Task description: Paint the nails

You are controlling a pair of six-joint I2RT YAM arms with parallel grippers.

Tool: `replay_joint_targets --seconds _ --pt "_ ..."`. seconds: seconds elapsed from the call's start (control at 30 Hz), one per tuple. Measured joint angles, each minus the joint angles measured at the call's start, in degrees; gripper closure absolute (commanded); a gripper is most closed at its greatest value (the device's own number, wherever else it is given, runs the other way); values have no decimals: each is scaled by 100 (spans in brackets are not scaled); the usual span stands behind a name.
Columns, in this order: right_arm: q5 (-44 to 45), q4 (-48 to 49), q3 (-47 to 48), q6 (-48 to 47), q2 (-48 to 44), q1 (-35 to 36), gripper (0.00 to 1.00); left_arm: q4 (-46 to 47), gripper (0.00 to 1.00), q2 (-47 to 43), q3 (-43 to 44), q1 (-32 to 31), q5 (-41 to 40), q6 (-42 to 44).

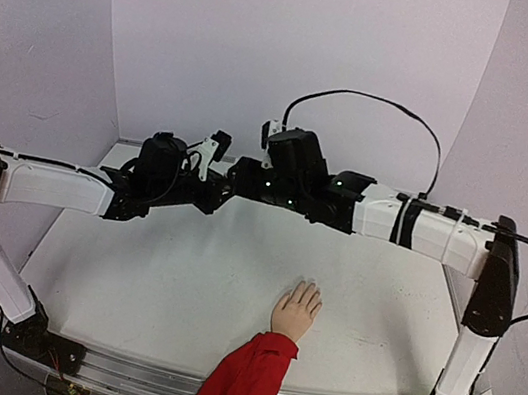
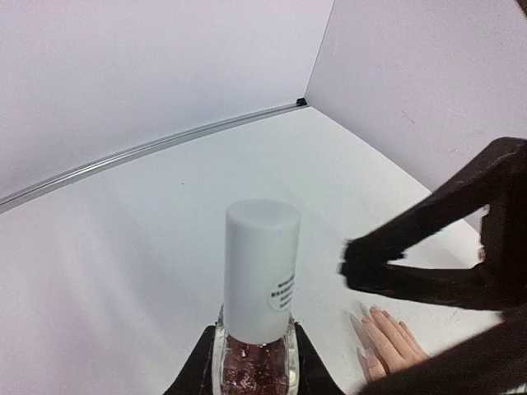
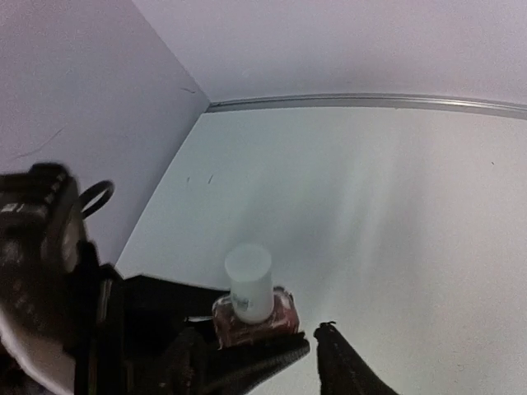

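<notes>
Sleeve (image 1: 237, 386) cut by near edge; mannequin hand (image 1: 298, 310) flat front-centre, detail too small. Left arm (image 1: 53, 185) and right arm (image 1: 421, 229) elbow outward, wrists meeting at rear, open table (image 1: 149, 280) between. Left wrist: left gripper (image 2: 255, 362) clenched on bottle (image 2: 262, 280), base cropped; nails (image 2: 363, 312) lower right, right gripper (image 2: 350, 263) blurred just above. Right wrist: its jaws parted beside bottle, wall corner close left.

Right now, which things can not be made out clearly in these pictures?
- Nails of the mannequin hand: too small in the top view; in the left wrist view the bottom edge and the right gripper cover part of the hand.
- Bottle: hidden among the arms in the top view; base cut off in the left wrist view.
- Cap label: print too small.
- Right gripper: blurred; open or shut unclear.
</notes>
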Motion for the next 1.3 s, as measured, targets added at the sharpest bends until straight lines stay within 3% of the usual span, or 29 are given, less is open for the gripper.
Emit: replay_joint_targets --seconds 0.1,0.3,0.43,0.57,0.67,0.87,1.3 --pt "-719 -118 -332 -446 -581 -101 23 7 100 -188 -94 68 68 -245" --pt "-2664 -116 -723 -1224 -1606 -1005 14 -39 100 -385 -90 138 704 -529" --pt "-4192 13 -953 -1602 -1799 -1655 10 -160 100 -428 70 192 2111 -656" --pt "-5473 269 -1261 -1784 -1797 -1679 12 -212 100 -413 557 216 3912 -979" --pt "-6293 623 -1333 -1755 -1735 -1596 15 -140 100 -407 901 208 4872 -1211" --pt "-7005 1429 -1338 -1429 -1574 -1569 25 -85 100 -393 977 212 5707 -1397" --pt "-7696 2780 -1335 -494 -1032 -1543 80 -195 100 -160 979 264 6201 -1606"
